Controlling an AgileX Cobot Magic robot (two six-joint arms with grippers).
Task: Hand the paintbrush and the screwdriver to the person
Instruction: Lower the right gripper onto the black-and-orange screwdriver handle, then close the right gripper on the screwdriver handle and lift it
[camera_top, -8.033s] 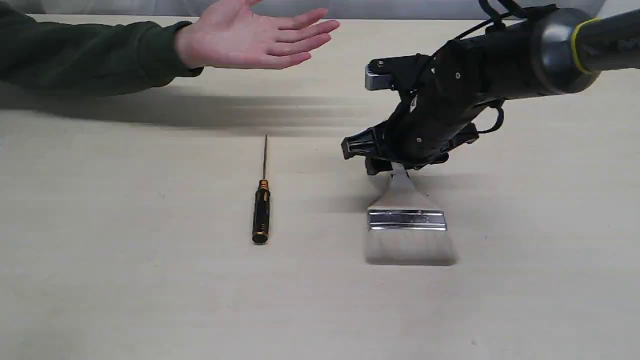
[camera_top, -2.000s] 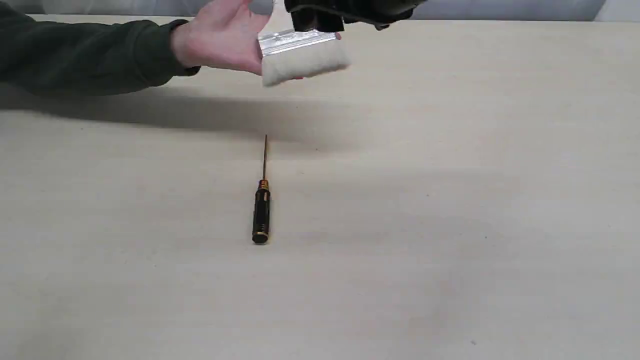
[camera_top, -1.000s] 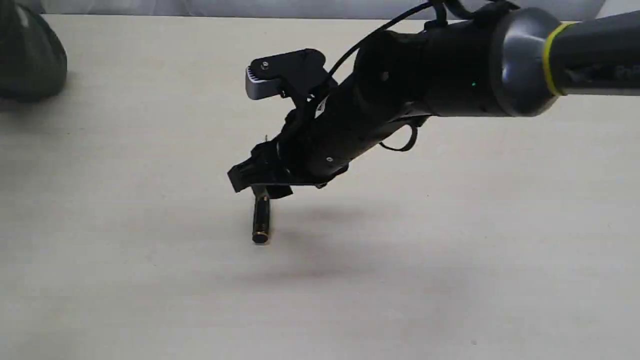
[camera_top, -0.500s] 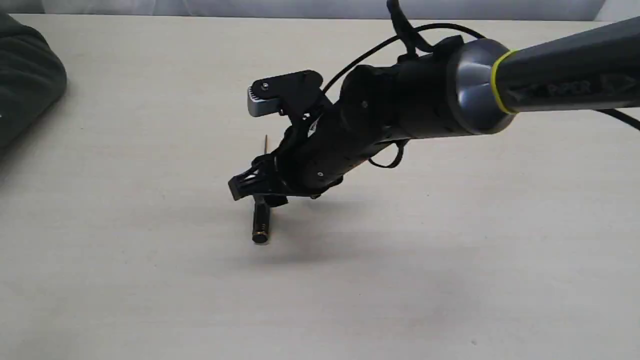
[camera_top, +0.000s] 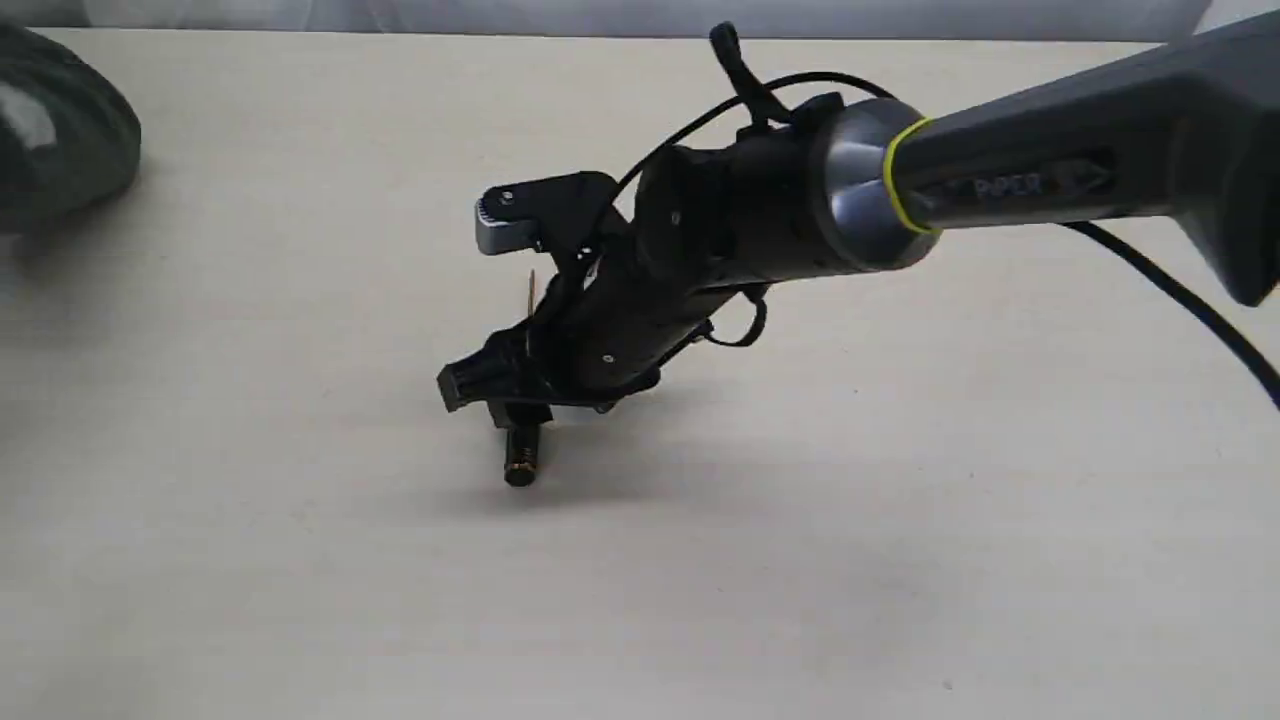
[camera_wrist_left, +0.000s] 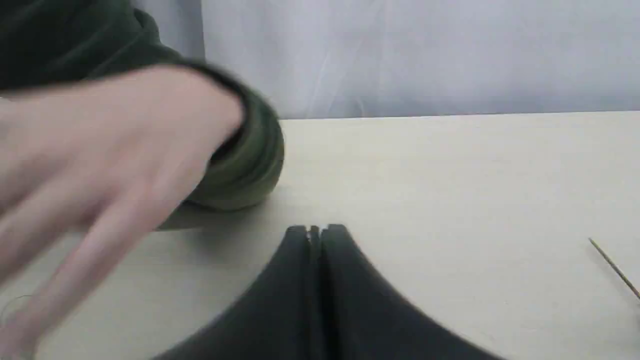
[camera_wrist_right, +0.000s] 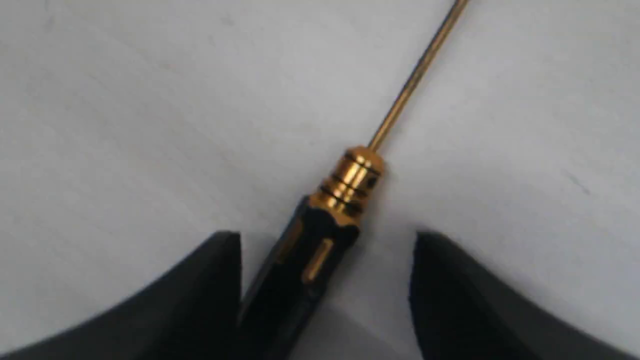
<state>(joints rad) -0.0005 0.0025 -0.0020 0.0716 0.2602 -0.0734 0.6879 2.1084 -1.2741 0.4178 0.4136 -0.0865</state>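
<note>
Pale beige matte counter (camera_top: 900, 560); grey-white backdrop (camera_wrist_left: 425, 55) behind it. Slim black-handled, gold-banded screwdriver (camera_wrist_right: 320, 250) lies flat on counter. My right claw (camera_wrist_right: 327, 240) stands wide, straddling screwdriver's handle. My left claw (camera_wrist_left: 315, 231) is pressed together, well apart from screwdriver.

Black right gripper (camera_wrist_right: 327, 240) down from handover height, lower than a moment ago, jaws apart astride the black handle of the slim gold-shafted screwdriver (camera_wrist_right: 345, 185). Wide silver-ferruled paintbrush gone from the beige table (camera_top: 900, 560). Person's dark green sleeve (camera_top: 60, 130) withdrawn to the left edge.
</note>
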